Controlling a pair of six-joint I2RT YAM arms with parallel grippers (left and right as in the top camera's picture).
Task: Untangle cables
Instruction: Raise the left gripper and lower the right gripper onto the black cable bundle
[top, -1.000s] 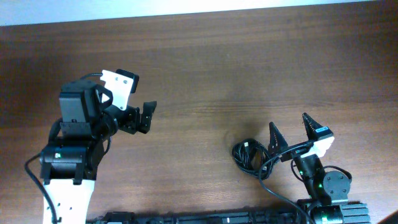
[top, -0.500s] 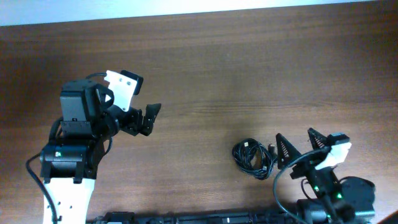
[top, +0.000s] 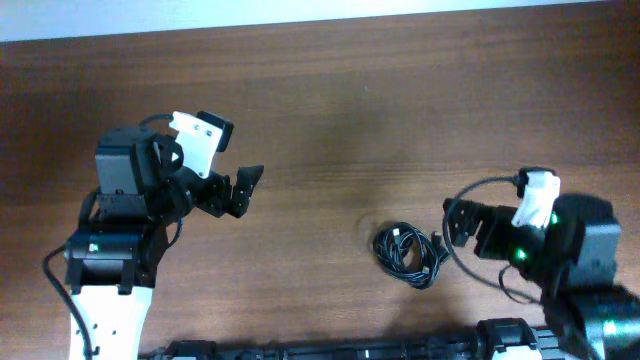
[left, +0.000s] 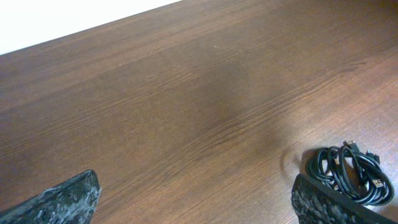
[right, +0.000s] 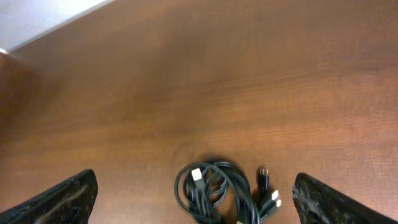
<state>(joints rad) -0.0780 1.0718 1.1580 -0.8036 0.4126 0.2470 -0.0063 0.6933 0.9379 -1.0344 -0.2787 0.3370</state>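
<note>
Light diffuse, moderately bright, no hard shadows. On the brown wood-grain worktop (top: 400, 90): broad soft shadow band at centre, pale sheen just near of it, beside the bundle of thin black cables (top: 408, 255). The far edge strip (top: 300, 12) is blown out white. Left wrist view sharp; left claw (left: 196, 208) fingertips (left: 62, 199) defocused. Right wrist view soft overall, grain smeared, warmer tint.

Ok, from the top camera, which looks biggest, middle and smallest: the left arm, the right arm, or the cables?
1. Left arm: largest.
2. Right arm: smaller, though the picture edge cuts some off.
3. Cables: smallest, just a little bundle.
</note>
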